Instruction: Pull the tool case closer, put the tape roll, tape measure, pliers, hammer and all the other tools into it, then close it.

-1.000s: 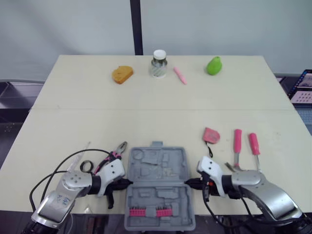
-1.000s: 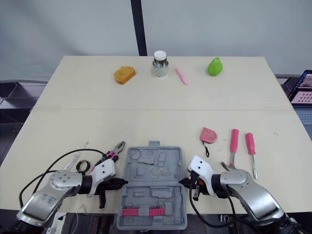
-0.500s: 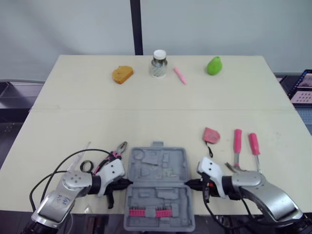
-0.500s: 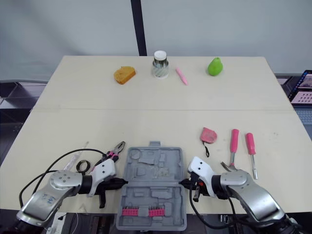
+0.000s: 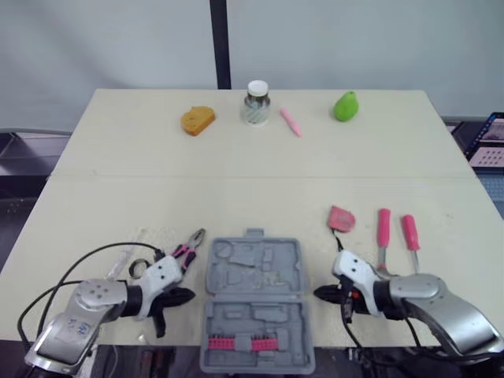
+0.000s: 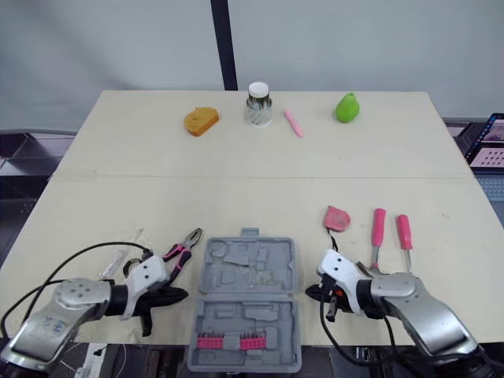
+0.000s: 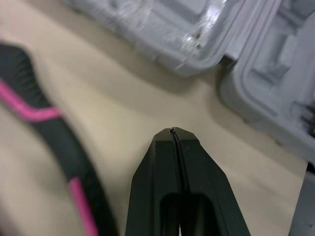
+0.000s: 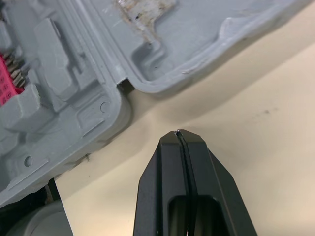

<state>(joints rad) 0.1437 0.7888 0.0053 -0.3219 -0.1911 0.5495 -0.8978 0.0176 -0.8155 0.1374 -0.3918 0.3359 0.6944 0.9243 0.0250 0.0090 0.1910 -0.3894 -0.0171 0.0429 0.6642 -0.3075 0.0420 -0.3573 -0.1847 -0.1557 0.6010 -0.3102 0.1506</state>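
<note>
1. Grey plastic tool case (image 5: 253, 303) is lying open at the near edge of the table (image 5: 252, 157), with a row of pink bits (image 5: 240, 342) sitting in its nearer half.
2. Left gripper (image 5: 187, 296) is reaching in low from the left. Its black fingers are pressed together on nothing, and the tip is pointing at the case's left side, just short of it.
3. Right gripper (image 5: 319, 294) is mirroring that pose from the right, clamped on nothing and just clear of the case's edge.
4. Pliers (image 5: 187, 248) are lying just beyond the left gripper.
5. Tape measure (image 5: 341, 218), hammer (image 5: 383, 232) and screwdriver (image 5: 410, 234) are lying right of the case.
</note>
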